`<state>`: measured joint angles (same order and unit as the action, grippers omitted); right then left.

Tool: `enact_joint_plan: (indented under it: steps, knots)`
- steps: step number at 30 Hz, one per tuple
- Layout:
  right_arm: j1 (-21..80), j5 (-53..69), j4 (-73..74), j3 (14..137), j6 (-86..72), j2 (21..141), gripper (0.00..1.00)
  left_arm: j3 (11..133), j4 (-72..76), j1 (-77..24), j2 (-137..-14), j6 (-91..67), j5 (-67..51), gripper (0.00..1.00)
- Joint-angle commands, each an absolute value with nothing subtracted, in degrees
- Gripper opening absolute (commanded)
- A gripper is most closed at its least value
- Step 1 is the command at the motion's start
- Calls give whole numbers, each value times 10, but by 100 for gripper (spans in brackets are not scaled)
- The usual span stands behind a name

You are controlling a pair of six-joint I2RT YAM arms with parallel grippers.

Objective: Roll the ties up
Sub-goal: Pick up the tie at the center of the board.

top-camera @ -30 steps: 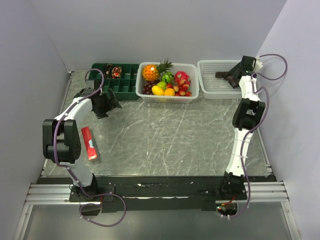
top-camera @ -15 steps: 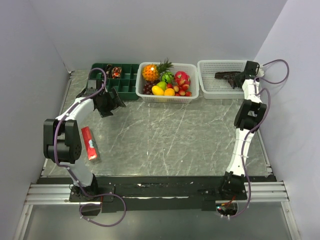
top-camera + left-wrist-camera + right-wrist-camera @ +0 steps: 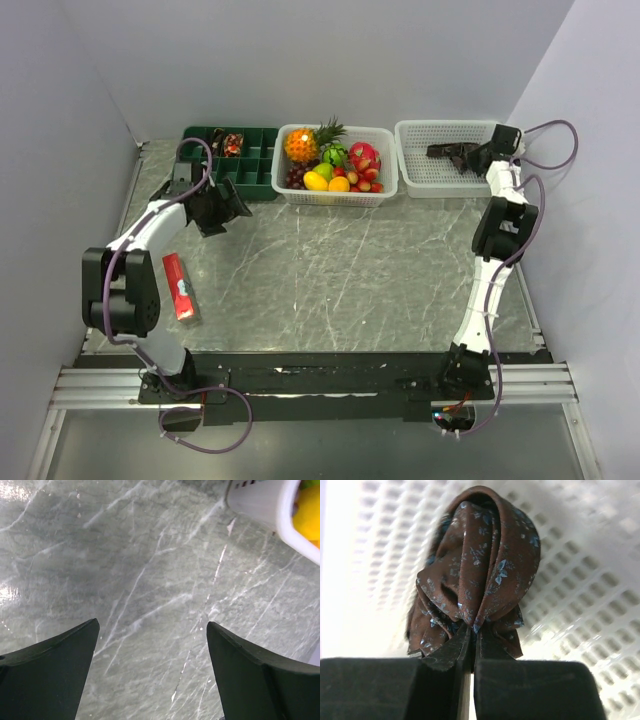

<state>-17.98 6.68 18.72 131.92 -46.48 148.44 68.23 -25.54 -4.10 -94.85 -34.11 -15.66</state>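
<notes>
1. Far right corner of bench point(image 3: 330, 260): right fingers point(image 3: 452, 655) clenched on a fold of the brown tie point(image 3: 480, 565), inside white basket point(image 3: 420, 182).
2. Left fingers point(image 3: 235, 660) released, wide apart, above bench near far left corner, beside green tray point(image 3: 255, 182).

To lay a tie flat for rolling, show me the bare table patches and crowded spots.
Widest bare patch: table centre, between the red packet and the right arm, before the fruit basket. Crowded: back edge, green tray to white basket.
</notes>
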Motion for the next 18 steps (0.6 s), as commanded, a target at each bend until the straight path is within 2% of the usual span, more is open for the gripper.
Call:
enact_joint_plan:
  steps: [1,6,12,18]
  knots:
    - [-188,102,140,1317,-461,1357,0,668,-233,-44,-893,-349,-168,95]
    - [-163,157,70,1270,-440,1258,0,629,-218,-44,-846,-355,-178,95]
    - [-120,202,93,1262,-391,1150,0,608,-241,-44,-771,-343,-159,95]
    - [-49,254,106,1166,-356,1002,0,577,-252,-44,-686,-348,-157,95]
